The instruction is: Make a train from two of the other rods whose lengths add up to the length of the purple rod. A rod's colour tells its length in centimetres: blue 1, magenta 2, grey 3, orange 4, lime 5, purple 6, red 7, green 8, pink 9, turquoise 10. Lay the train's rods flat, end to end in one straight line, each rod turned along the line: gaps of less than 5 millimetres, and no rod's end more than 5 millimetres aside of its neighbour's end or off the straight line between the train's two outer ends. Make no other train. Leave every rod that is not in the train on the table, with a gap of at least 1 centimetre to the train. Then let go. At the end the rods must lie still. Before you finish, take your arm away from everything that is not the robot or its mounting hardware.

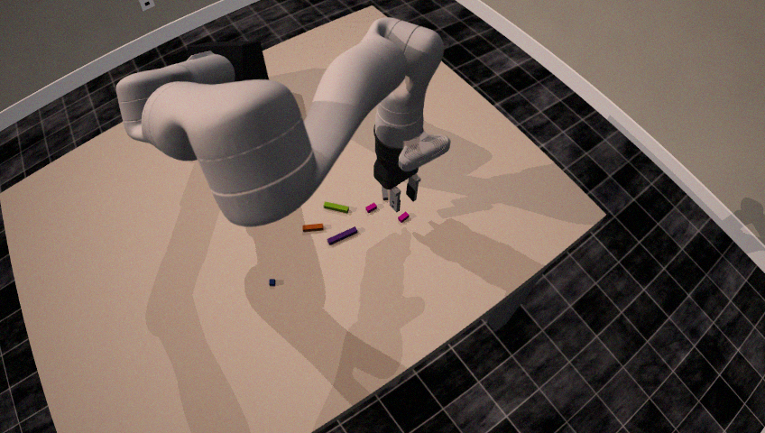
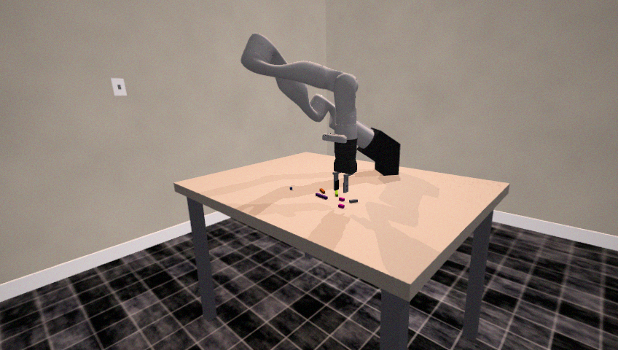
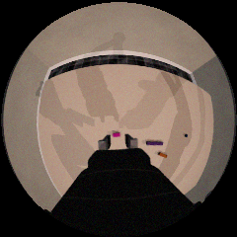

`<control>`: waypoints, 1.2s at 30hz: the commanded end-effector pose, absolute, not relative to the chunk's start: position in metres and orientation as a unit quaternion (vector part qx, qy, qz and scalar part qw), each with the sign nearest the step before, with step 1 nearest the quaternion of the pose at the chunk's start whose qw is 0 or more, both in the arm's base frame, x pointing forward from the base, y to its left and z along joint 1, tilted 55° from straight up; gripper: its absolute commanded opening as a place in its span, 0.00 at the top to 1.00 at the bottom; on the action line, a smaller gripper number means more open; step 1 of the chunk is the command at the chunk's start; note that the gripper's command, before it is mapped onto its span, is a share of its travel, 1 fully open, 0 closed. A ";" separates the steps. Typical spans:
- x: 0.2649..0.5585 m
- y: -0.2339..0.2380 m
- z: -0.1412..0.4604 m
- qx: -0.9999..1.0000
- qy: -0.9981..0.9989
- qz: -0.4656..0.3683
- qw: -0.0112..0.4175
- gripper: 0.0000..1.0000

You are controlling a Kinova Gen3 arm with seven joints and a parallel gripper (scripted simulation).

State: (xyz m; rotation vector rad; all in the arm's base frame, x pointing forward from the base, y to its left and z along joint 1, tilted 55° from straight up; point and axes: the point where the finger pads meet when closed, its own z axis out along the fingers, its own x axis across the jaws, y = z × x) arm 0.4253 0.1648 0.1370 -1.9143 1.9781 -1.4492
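My gripper (image 1: 403, 202) (image 2: 340, 189) (image 3: 118, 139) is open and empty, above the table. One magenta rod (image 1: 403, 216) (image 2: 341, 205) (image 3: 117, 134) lies flat near and below the fingers. The other magenta rod (image 1: 371, 207) (image 2: 341, 199) lies apart from it. The purple rod (image 1: 342, 235) (image 2: 321, 195) (image 3: 154, 143) lies near the orange rod (image 1: 312, 227) (image 2: 322, 190) (image 3: 162, 155). The lime rod (image 1: 336, 207) (image 2: 336, 194) lies behind them. The grey rod (image 2: 353, 200) lies beside the magenta rods; it is not clearly seen in the top view. No rods touch.
The blue rod (image 1: 271, 281) (image 2: 291, 188) (image 3: 186, 135) lies far from the other rods. The arm (image 1: 252, 150) (image 2: 345, 103) reaches over the table (image 1: 456, 332) (image 2: 459, 208) from its black base (image 2: 385, 152). Its shadows cross the table top.
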 end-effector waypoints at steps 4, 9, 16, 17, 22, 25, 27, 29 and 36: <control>0.411 0.186 0.155 -0.620 0.631 -0.466 0.021 0.30; 0.409 0.188 0.157 -0.620 0.631 -0.466 0.021 0.30; 0.409 0.188 0.157 -0.620 0.631 -0.466 0.021 0.00; 0.409 0.188 0.157 -0.620 0.631 -0.466 0.021 0.00; 0.409 0.188 0.157 -0.620 0.631 -0.466 0.021 0.00; 0.409 0.188 0.157 -0.620 0.631 -0.466 0.021 0.00; 0.409 0.188 0.157 -0.620 0.631 -0.466 0.021 0.00; 0.409 0.188 0.157 -0.620 0.631 -0.466 0.021 0.00; 0.409 0.188 0.158 -0.620 0.631 -0.466 0.022 0.00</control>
